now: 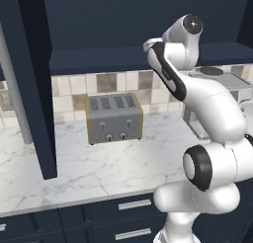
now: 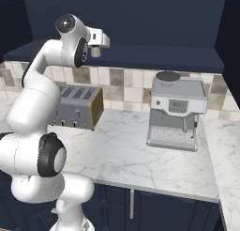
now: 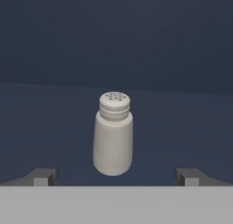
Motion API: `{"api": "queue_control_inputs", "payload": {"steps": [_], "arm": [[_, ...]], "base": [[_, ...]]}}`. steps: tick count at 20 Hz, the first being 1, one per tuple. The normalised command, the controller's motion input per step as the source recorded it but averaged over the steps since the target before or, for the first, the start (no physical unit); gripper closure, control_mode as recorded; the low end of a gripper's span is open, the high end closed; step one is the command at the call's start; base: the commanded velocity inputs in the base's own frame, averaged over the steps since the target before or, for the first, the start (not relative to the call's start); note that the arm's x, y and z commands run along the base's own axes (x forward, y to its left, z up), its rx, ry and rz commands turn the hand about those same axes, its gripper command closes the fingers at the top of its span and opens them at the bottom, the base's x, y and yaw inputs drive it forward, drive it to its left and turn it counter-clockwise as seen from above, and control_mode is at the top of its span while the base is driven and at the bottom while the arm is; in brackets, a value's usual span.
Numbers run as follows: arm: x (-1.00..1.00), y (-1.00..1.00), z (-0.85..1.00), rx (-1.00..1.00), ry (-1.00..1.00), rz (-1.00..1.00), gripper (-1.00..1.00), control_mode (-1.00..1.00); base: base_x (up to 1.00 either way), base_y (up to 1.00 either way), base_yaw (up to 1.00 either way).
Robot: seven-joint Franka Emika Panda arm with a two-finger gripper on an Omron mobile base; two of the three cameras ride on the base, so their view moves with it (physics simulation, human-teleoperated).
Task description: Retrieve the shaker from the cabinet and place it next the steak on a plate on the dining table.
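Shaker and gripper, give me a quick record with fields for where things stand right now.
shaker: upright on the navy cabinet shelf
gripper: open, fingertips wide on either side of the shaker, not touching it
grasp: not yet made
counter below: toaster and coffee machine on marble top

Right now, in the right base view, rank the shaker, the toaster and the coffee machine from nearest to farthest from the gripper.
1. shaker: on the cabinet shelf, right at the open gripper.
2. toaster: on the counter below the gripper.
3. coffee machine: on the counter, well off to the right.
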Motion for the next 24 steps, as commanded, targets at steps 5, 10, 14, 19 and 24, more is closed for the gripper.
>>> {"api": "queue_control_inputs", "payload": {"steps": [5,10,14,19,24], "arm": [[0.22,0.0,-0.12,0.0,0.0,0.0,-1.0,-1.0],[0.26,0.0,-0.04,0.0,0.0,0.0,-1.0,-1.0],[0.24,0.0,0.0,0.0,0.0,0.0,-1.0,-1.0],[0.2,0.0,0.0,0.0,0.0,0.0,-1.0,-1.0],[0.17,0.0,-0.05,0.0,0.0,0.0,-1.0,-1.0]], "base": [[0.0,0.0,0.0],[0.0,0.0,0.0],[0.0,0.0,0.0],[0.0,0.0,0.0],[0.0,0.0,0.0]]}}
